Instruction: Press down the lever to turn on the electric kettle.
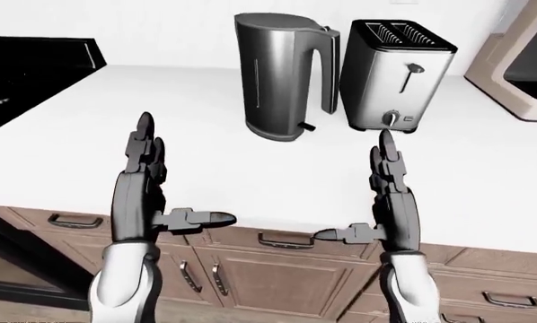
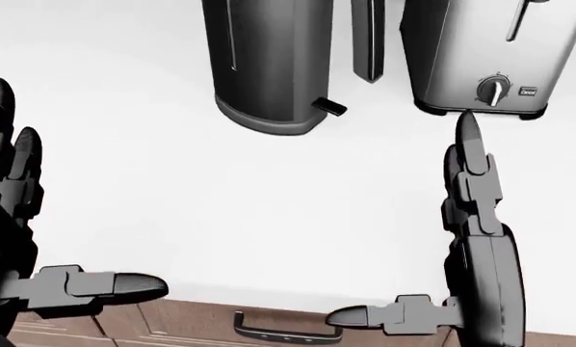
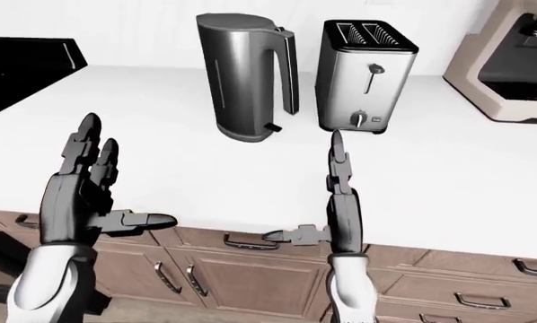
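A steel electric kettle (image 1: 280, 74) stands on the white counter (image 1: 484, 168) near the top middle of the left-eye view. Its small black lever (image 1: 307, 126) sticks out at the base on the right side, also showing in the head view (image 2: 329, 108). My left hand (image 1: 156, 182) is open, fingers up and thumb out, low left, well short of the kettle. My right hand (image 1: 376, 195) is open too, fingers pointing up toward the toaster, below and right of the lever. Neither hand touches anything.
A steel two-slot toaster (image 1: 396, 74) stands right beside the kettle. A beige coffee machine (image 1: 525, 60) stands at the far right. A black cooktop (image 1: 26, 74) fills the upper left. Wooden drawers and cabinet doors (image 1: 277, 269) run below the counter edge.
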